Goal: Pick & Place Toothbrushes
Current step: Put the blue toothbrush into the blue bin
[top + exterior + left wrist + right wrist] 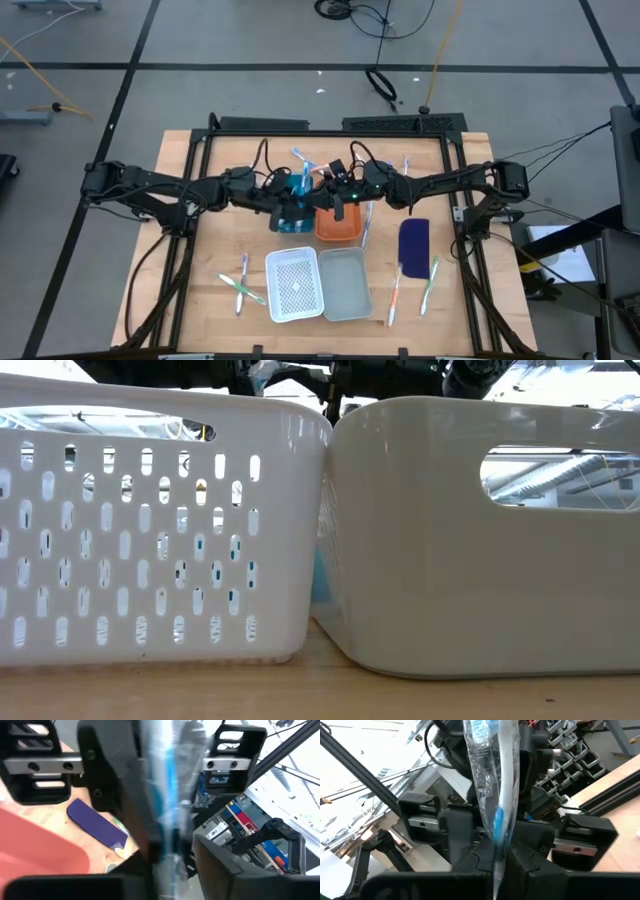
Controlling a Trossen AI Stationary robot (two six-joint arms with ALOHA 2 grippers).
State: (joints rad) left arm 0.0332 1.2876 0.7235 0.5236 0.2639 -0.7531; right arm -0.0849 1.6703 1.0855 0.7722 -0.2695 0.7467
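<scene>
Overhead, both pincers are meeting at the frame's centre, above a blue bin (293, 218) and an orange bin (339, 226). Right pincer (501, 852) is pinching a wrapped toothbrush (492, 780), fingers pressed onto it. Left pincer (165, 855) is closing around the same toothbrush; whether it is gripping, I cannot tell. More toothbrushes (242, 285) are lying on the desk (180, 165) at lower left and lower right, near the white basket (293, 285).

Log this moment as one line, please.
stage: handover over bins | right gripper: shut on wrapped toothbrush | left gripper: at same toothbrush | blue bin, orange bin below
</scene>
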